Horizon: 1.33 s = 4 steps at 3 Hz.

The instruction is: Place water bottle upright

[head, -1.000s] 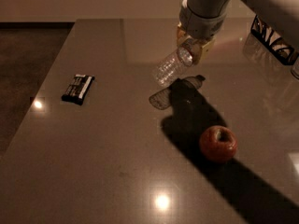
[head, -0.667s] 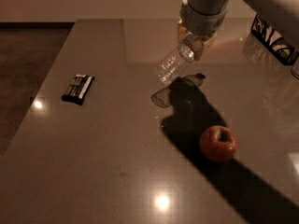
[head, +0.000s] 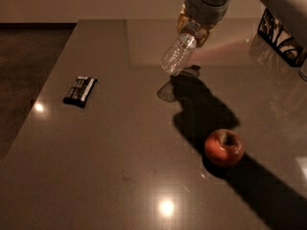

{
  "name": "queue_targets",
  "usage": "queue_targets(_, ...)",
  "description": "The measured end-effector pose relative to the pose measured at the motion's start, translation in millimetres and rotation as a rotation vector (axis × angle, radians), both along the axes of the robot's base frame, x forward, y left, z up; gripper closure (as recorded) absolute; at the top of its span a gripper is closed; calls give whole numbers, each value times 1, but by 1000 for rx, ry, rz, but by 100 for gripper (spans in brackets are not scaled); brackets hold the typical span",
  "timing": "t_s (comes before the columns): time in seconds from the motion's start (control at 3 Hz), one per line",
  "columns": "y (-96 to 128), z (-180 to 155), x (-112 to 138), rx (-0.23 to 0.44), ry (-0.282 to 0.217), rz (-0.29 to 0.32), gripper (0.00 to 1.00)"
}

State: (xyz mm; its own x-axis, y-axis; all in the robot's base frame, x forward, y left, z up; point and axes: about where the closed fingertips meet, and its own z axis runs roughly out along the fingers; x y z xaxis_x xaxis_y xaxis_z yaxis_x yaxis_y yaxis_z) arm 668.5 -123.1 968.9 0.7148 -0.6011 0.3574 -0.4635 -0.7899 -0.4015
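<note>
1. Evidently, the end effector (head: 193,28), in the upper right of the frame, is clamped on the water bottle (head: 176,56) at its neck end, so the base is free to go down first.
2. The bottle hangs tilted above the counter (head: 120,157), its base pointing lower left and not touching it.
3. The apple (head: 224,147) and the snack bar (head: 80,91) lie well apart from it.
4. Compared with a second ago, the bottle sits slightly higher and steeper, nearer to upright.
</note>
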Motion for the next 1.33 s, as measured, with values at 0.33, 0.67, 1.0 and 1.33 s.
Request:
queue_targets(0.33, 9, 5, 11, 11, -82, 152, 100)
queue_targets(0.67, 13, 11, 7, -6, -226, 304, 100)
queue_targets(1.0, 17, -3, -4, -65, -341, 391, 100)
queue_targets(1.33, 20, -13, -1, -113, -454, 406, 100)
